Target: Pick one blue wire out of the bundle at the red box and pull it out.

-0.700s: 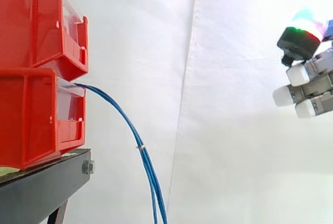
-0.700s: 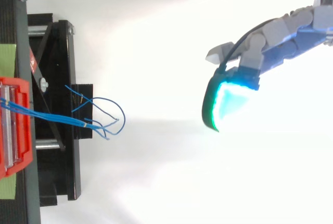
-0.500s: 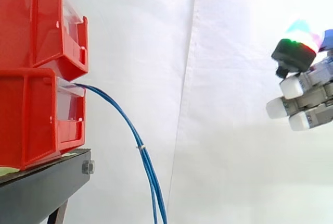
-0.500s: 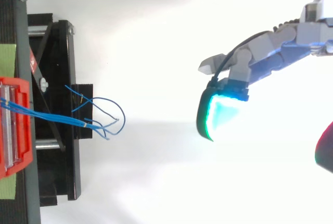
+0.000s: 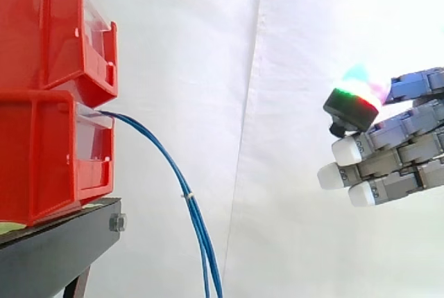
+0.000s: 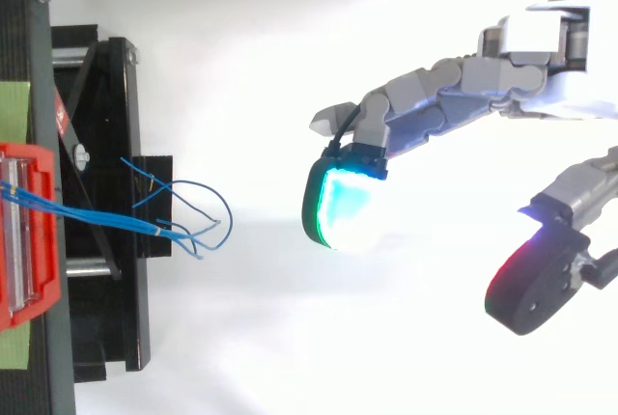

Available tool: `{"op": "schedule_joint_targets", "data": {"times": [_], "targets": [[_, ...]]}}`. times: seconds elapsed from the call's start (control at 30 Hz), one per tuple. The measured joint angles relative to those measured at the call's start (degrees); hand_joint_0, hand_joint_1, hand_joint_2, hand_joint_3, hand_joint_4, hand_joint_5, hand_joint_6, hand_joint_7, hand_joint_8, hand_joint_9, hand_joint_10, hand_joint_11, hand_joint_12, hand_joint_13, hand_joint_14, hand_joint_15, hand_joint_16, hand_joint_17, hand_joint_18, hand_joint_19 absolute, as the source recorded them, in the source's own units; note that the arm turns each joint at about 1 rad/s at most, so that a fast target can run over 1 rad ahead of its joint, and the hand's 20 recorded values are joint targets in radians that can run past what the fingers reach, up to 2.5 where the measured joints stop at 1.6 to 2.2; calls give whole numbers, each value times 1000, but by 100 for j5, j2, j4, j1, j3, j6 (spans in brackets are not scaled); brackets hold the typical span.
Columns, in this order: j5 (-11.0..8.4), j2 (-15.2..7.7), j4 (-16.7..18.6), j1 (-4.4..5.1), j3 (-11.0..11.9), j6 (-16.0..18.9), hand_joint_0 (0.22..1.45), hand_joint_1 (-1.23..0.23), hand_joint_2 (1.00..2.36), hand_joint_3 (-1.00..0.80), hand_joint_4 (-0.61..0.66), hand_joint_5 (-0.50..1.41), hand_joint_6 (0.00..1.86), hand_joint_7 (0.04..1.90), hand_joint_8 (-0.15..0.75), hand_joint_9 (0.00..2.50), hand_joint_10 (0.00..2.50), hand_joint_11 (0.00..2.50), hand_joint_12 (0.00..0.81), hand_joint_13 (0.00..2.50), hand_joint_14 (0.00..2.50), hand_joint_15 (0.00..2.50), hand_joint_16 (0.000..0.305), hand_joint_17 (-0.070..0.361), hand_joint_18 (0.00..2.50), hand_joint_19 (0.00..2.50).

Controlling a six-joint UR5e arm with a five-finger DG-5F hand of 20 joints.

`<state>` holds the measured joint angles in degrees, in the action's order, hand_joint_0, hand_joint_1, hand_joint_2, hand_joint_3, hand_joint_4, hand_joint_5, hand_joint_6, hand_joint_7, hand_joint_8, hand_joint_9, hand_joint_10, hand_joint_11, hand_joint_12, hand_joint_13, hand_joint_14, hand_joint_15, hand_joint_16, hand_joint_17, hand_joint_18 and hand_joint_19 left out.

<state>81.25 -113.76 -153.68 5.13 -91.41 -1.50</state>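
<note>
A bundle of thin blue wires [image 5: 182, 180] comes out of the lower red bin [image 5: 48, 152] and droops down past the black stand. From above, the blue wires [image 6: 183, 217] fan into loose curled ends beside the red bin [image 6: 29, 232]. My hand [image 5: 395, 159] is at the right, level with the lower bin and well apart from the wires. Its fingers are stretched toward the bundle and hold nothing. In the top view the hand [image 6: 483, 77] has its fingers and thumb spread, with a wide gap to the wire ends.
Two red bins are stacked on the black stand [image 5: 55, 249], the upper bin [image 5: 55, 28] over the lower one. A white curtain hangs behind. Open space lies between the hand and the wires.
My hand has moved left toward the wire bundle and a little lower. In the top view its thumb has come into sight. The wires have not moved.
</note>
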Motion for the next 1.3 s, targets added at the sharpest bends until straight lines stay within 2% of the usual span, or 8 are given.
{"op": "schedule_joint_targets", "data": {"times": [0.23,0.5,0.8,0.93,1.17,1.3], "targets": [[-317,-88,16,105,0,-116,411,-675,1000,-500,290,-166,503,1001,294,506,7,209,414,133,2,85,72,162,51,224],[-373,-436,292,152,61,-156,474,-665,1000,-500,261,-158,503,1028,273,499,7,209,387,122,3,78,66,149,34,241],[-446,-669,542,168,87,-264,481,-682,1000,-500,270,-151,503,1024,274,533,7,185,389,160,4,61,65,147,95,208],[-583,-744,698,195,114,-333,481,-673,1000,-500,271,-149,503,1021,276,534,6,184,389,161,2,59,65,147,101,210],[-893,-871,768,270,176,-598,481,-657,1000,-500,279,-145,503,1027,280,541,7,187,388,164,1,63,65,146,107,213],[-978,-1093,761,282,381,-625,481,-656,1000,-500,282,-141,503,1022,278,546,6,182,388,168,1,61,65,147,111,214]]}}
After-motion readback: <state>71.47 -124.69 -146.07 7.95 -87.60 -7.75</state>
